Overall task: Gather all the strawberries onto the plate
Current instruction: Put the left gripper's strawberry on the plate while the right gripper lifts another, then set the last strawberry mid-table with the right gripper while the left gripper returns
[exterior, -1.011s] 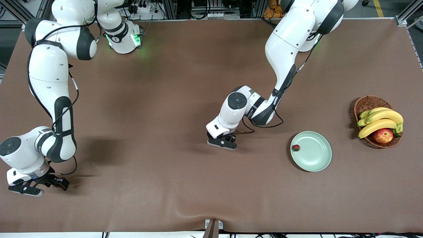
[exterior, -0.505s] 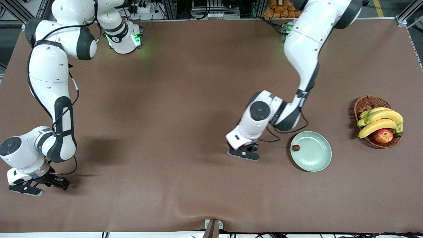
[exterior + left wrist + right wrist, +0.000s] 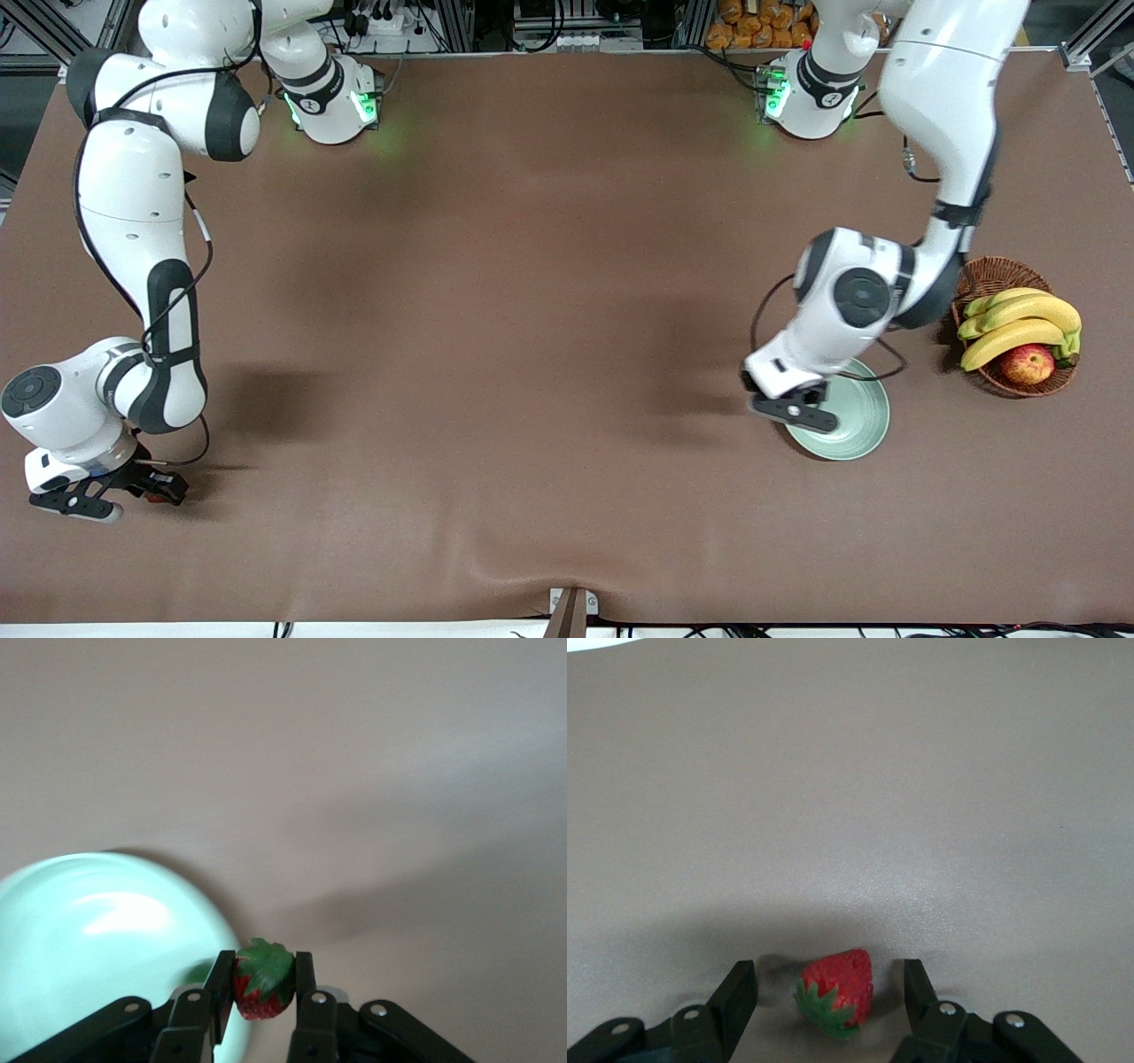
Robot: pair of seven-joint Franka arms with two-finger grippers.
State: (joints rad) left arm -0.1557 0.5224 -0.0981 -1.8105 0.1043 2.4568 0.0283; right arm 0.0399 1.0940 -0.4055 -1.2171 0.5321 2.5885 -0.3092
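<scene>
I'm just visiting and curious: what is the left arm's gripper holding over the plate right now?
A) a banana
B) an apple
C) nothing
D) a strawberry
D: in the left wrist view a strawberry with a green cap sits clamped between the fingers of the left gripper, at the edge of the plate.

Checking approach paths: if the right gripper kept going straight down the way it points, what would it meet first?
The strawberry lying on the brown table, between the right gripper's open jaws. Just below it is the table; how much gap remains is unclear.
</scene>
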